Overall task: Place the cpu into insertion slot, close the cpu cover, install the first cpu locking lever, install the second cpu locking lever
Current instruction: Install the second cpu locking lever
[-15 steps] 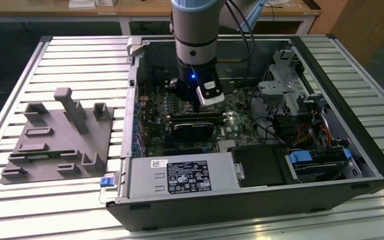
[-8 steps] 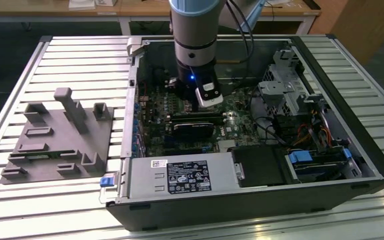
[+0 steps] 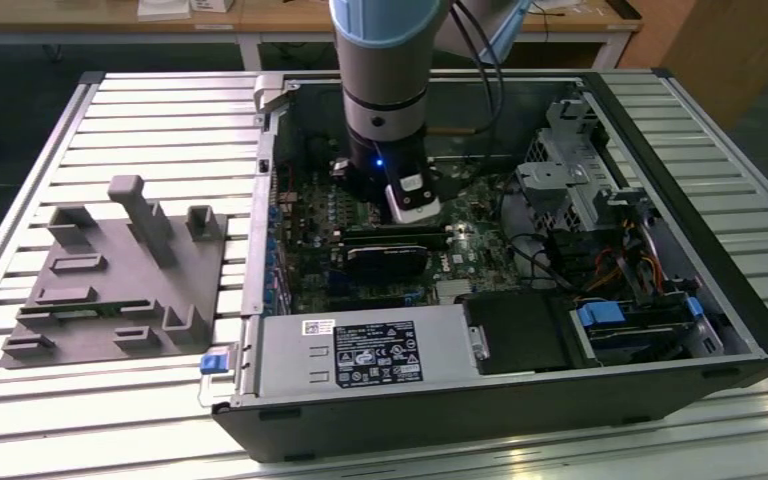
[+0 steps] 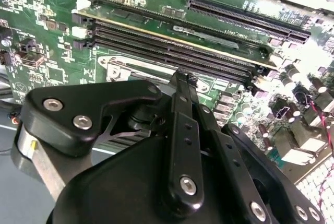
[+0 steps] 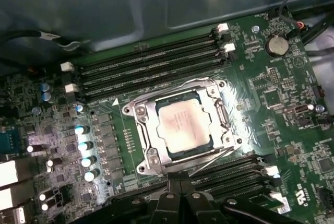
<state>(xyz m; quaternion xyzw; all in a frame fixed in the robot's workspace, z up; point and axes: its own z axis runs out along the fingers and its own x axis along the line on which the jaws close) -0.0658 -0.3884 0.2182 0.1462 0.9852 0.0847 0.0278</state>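
In the first wrist view the cpu sits flat in the insertion slot, with the cpu cover closed around it on the green motherboard, between two banks of black memory slots. The second wrist view looks along the black gripper, its fingers drawn together and holding nothing, poised just above the socket's edge. The exterior view shows the arm reaching down into the open computer case, beside a grey fixture block on the slatted table.

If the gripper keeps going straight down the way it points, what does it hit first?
Likely the cpu cover with the cpu in its window; the gripper hangs just beside it, so depth is unclear.
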